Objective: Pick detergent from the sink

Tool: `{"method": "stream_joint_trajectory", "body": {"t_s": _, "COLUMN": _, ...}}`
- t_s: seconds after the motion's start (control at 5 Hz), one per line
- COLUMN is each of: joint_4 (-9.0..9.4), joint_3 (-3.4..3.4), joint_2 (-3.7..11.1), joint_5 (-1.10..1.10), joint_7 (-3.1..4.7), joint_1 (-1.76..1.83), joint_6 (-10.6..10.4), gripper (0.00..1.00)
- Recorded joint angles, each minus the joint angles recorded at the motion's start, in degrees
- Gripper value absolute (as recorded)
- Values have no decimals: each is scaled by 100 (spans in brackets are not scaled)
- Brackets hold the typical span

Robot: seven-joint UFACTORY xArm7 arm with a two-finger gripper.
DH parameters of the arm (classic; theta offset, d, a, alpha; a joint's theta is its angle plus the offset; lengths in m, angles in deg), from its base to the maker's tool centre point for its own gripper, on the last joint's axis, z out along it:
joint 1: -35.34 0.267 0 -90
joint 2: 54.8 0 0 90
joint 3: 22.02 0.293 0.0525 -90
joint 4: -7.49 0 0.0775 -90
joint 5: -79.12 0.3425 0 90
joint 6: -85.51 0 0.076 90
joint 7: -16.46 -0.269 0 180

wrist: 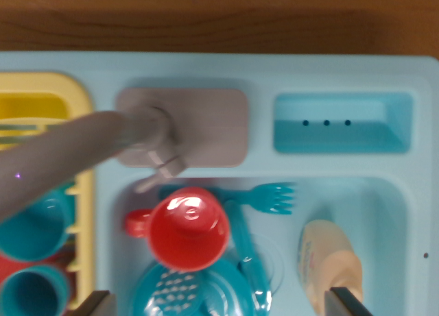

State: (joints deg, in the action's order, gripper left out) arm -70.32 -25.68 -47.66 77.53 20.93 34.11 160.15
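Surface: wooden tabletop [206,21] behind a pale blue toy sink [411,213].
Detergent: cream bottle [328,261] lying in the basin's right side, long axis running roughly up-down the wrist view.
Gripper: [216,306] fingers spread wide, empty.
Relation: bottle is well below the right fingertip [346,304], off-centre; red cup [188,228] lies between.

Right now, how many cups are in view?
3. A red cup sits in the sink beside the blue fork. Two teal cups stand in the yellow rack. More may be hidden beyond the frame.

Glossy plastic red cup [188,228]; matt grey faucet [82,148]; wood-grain tabletop [206,21].
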Motion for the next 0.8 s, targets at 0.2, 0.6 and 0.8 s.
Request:
{"method": "stream_joint_trajectory", "body": {"t_s": 0.2, "joint_4": 217, "joint_3": -55, "joint_2": 95, "joint_5": -5, "joint_7": 47, "joint_1": -67, "joint_6": -270, "gripper": 0}}
{"method": "stream_joint_trajectory", "body": {"t_s": 0.6, "joint_4": 436, "joint_3": -111, "joint_2": 190, "joint_5": -11, "joint_7": 94, "joint_1": -135, "joint_6": -542, "gripper": 0}}
{"method": "stream_joint_trajectory", "body": {"t_s": 0.8, "joint_4": 436, "joint_3": -111, "joint_2": 190, "joint_5": -11, "joint_7": 94, "joint_1": -135, "joint_6": -542, "gripper": 0}}
